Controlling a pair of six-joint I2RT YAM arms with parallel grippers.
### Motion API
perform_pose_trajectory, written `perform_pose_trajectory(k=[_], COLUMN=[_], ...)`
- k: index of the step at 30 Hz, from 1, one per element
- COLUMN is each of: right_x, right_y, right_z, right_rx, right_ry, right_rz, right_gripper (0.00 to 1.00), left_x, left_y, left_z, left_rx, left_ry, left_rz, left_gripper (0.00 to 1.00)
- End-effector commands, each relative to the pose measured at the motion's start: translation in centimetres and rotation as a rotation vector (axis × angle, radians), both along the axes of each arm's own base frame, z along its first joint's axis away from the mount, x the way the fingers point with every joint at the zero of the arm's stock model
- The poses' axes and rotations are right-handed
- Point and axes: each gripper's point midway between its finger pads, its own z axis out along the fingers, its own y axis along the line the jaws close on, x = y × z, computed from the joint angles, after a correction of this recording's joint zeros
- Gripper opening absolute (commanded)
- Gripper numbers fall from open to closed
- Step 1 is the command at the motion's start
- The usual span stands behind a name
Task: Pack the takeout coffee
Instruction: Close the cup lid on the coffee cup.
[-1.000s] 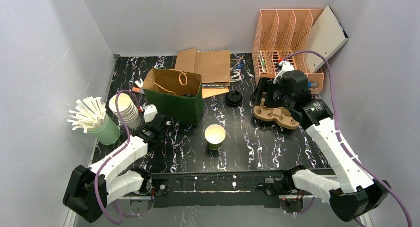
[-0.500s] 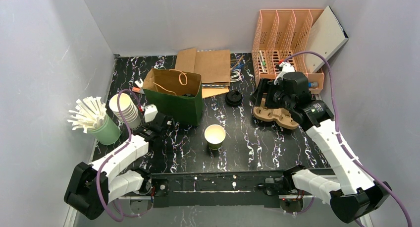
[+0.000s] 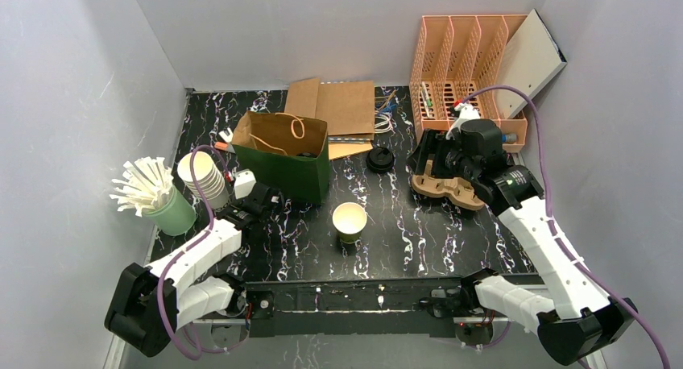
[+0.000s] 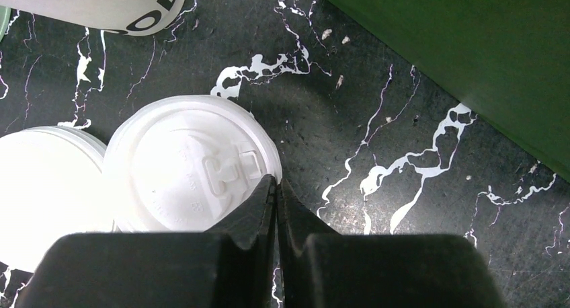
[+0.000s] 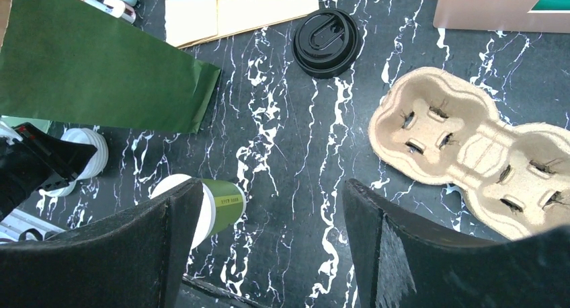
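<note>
One white lid (image 4: 191,167) near the table's (image 3: 419,232) left edge touches your left gripper's (image 4: 275,187) closed tips; you cannot tell whether its rim is pinched. The open green cup (image 3: 349,221) stands to their right, near the front edge. Your right gripper (image 5: 265,204) hangs wide open, farther off.

In my left wrist view, the white cup (image 4: 80,2) carries bold black letters cut off by the frame edge; I read what may be "OD". The white lid (image 4: 191,163) has raised print too fine to read. So is the pale label on the green cup (image 5: 225,200).
</note>
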Motion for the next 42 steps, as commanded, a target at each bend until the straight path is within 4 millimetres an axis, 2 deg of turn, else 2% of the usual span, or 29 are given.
perform_pose_trajectory(k=[1, 9, 12, 17, 22, 27, 31, 34, 38, 42], right_x=[0.2, 0.5, 0.5, 0.5, 0.4, -1.2, -1.9, -2.7, -4.4, -6.1], right_y=[0.0, -0.4, -0.3, -0.3, -0.1, 2.2, 3.3, 4.3, 6.1, 7.4], right_z=[1.3, 1.2, 1.1, 1.0, 0.9, 1.4, 1.9, 2.6, 3.6, 3.8], right_rx=[0.025, 0.012, 0.011, 0.012, 0.017, 0.079, 0.123, 0.179, 0.275, 0.356], right_ry=[-0.058, -0.065, -0.065, -0.064, -0.060, -0.055, -0.057, -0.058, -0.045, -0.023], right_rz=[-0.001, -0.023, -0.023, -0.025, -0.011, 0.151, 0.214, 0.275, 0.389, 0.493], right_gripper=[0.84, 0.84, 0.84, 0.84, 0.84, 0.82, 0.82, 0.82, 0.82, 0.82], left_x=[0.3, 1.2, 1.2, 1.0, 0.3, -1.4, -3.3, -4.7, -5.5, -5.2], left_y=[0.5, -0.7, -0.7, -1.9, -4.4, -6.2, -7.7, -10.1, -13.4, -15.7], left_z=[1.3, 6.3, 7.6, 9.3, 11.0, 12.4, 12.5, 13.1, 15.1, 18.9], left_rx=[0.004, -0.070, -0.068, -0.131, -0.275, -0.395, -0.459, -0.572, -0.746, -0.910], left_ry=[-0.037, -0.115, -0.113, -0.121, -0.121, -0.099, -0.001, 0.054, 0.057, -0.048], left_rz=[0.029, -0.003, -0.014, -0.056, -0.137, -0.203, -0.275, -0.371, -0.483, -0.548], left_gripper=[0.00, 0.00, 0.00, 0.00, 0.00, 0.00, 0.00, 0.00, 0.00, 0.00])
